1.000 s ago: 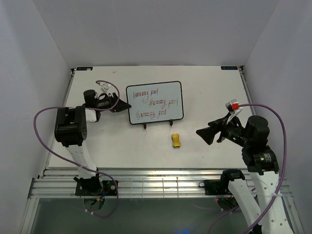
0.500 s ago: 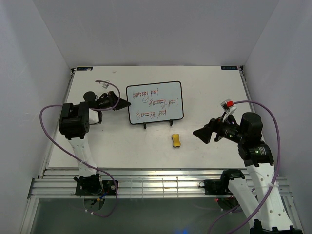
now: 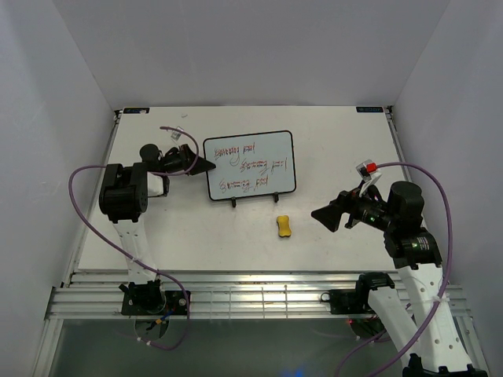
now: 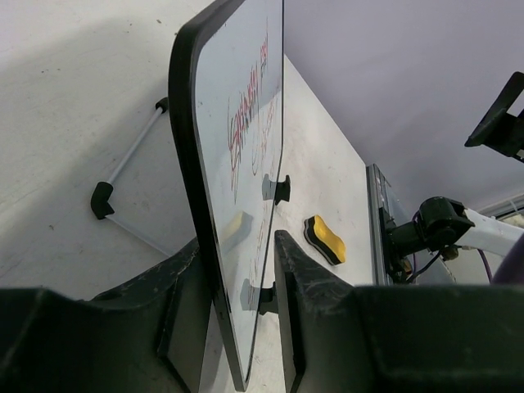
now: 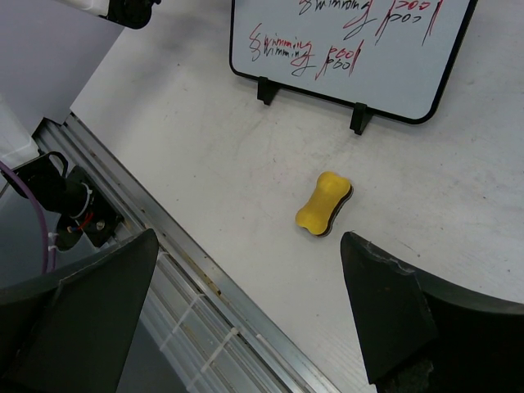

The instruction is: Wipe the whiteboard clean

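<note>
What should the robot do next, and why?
Probably lower the right gripper onto the eraser. In its wrist view the fingers are open and the eraser lies loose on the table below them. The whiteboard has red writing on it, and the left gripper straddles the board's edge.

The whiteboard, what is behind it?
Behind the whiteboard a grey metal stand with black joints rests on the table. The board covers the rest of the stand, so how it joins cannot be seen.
</note>
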Motion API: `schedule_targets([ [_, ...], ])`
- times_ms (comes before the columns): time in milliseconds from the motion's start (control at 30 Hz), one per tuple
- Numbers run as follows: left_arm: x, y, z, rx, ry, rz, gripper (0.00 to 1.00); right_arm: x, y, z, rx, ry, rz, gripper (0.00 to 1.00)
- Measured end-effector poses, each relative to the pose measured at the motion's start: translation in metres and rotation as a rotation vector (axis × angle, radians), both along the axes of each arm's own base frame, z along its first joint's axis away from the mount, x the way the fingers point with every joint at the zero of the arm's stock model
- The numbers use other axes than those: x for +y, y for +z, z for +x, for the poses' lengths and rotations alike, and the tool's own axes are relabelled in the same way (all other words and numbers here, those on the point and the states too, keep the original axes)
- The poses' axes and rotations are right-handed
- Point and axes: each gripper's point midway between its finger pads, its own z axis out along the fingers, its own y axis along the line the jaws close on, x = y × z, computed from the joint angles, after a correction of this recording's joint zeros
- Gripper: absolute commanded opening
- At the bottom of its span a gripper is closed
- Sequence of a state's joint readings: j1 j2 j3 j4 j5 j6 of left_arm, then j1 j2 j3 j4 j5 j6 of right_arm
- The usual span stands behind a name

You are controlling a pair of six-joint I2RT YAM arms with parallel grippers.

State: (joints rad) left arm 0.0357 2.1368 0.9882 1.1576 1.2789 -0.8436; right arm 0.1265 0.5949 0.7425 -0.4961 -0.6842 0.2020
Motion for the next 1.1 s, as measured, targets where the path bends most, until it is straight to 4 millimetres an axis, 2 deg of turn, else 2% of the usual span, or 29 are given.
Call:
schedule_targets([
  [33,0.0,0.0,0.0,0.002,-0.001,0.001,0.43,0.0,0.0,0.0,0.0,0.0,0.0,0.98],
  [100,-0.001,0.0,0.001,0.003,-0.002,0.002,0.32,0.0,0.0,0.0,0.001,0.0,0.0,0.98],
  [267,-0.001,-0.001,0.002,0.004,-0.001,0.004,0.19,0.0,0.0,0.0,0.001,0.0,0.0,0.98],
  [300,-0.001,-0.001,0.001,0.008,-0.001,0.003,0.1,0.0,0.0,0.0,0.001,0.0,-0.001,0.99],
  [367,-0.001,-0.001,0.0,0.02,-0.01,0.001,0.0,0.0,0.0,0.0,0.002,0.0,-0.001,0.99],
  [633,-0.002,0.0,0.0,0.029,-0.008,-0.002,0.0,-0.001,0.0,0.001,-0.001,-0.006,-0.005,0.99],
  [767,-0.002,0.008,0.001,0.027,0.002,-0.003,0.0,-0.002,-0.001,0.003,-0.002,-0.018,-0.011,0.99],
  [867,-0.004,0.02,0.004,0.012,0.019,-0.007,0.0,-0.003,-0.001,0.004,-0.002,-0.024,-0.013,0.99],
  [1100,-0.009,0.065,0.008,-0.056,0.03,-0.039,0.0,-0.004,-0.005,0.006,0.007,-0.03,-0.017,0.99],
])
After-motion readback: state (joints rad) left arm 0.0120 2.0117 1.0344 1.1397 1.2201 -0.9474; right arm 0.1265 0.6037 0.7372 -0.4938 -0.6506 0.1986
